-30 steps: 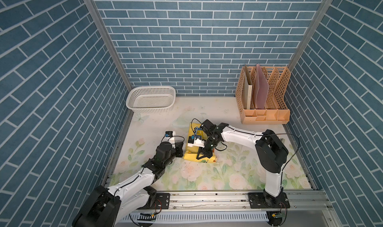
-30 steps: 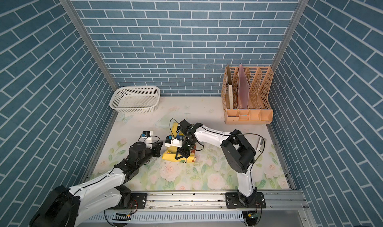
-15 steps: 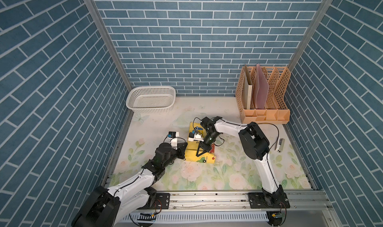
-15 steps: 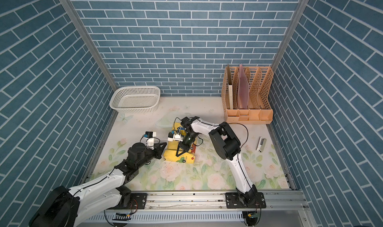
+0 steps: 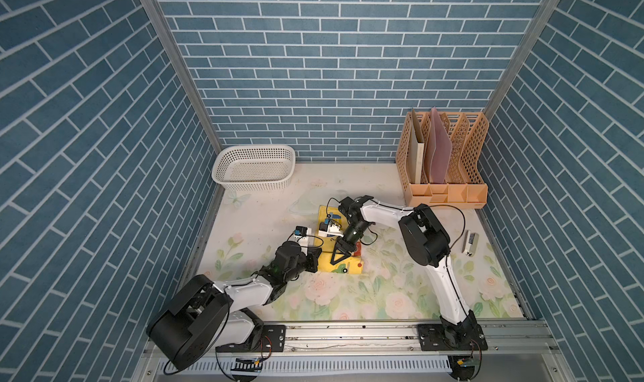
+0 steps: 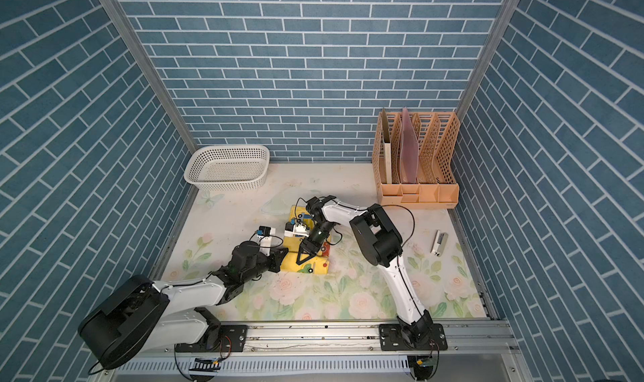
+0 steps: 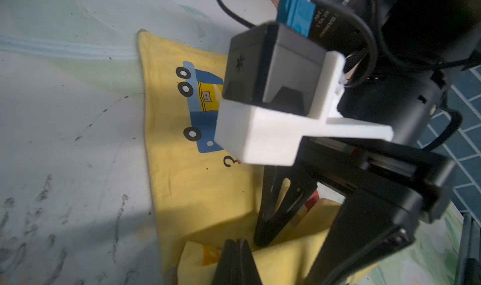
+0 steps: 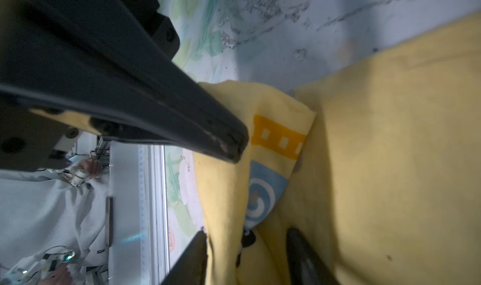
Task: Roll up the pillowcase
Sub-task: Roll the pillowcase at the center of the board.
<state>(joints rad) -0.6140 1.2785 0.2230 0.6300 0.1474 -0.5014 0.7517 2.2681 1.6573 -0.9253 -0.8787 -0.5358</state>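
pillowcase (image 5: 352, 267): partly rolled, mid-frame on desk (image 5: 400, 293) | left pincer (image 7: 235, 260): pressed shut at roll | right pincer (image 5: 340, 258): spread wide over roll

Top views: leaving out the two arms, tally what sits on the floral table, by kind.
Pillowcase: 1
White basket: 1
Orange file rack: 1
Folders standing in that rack: 2
Small grey-white object, too small to identify: 1
Total: 6
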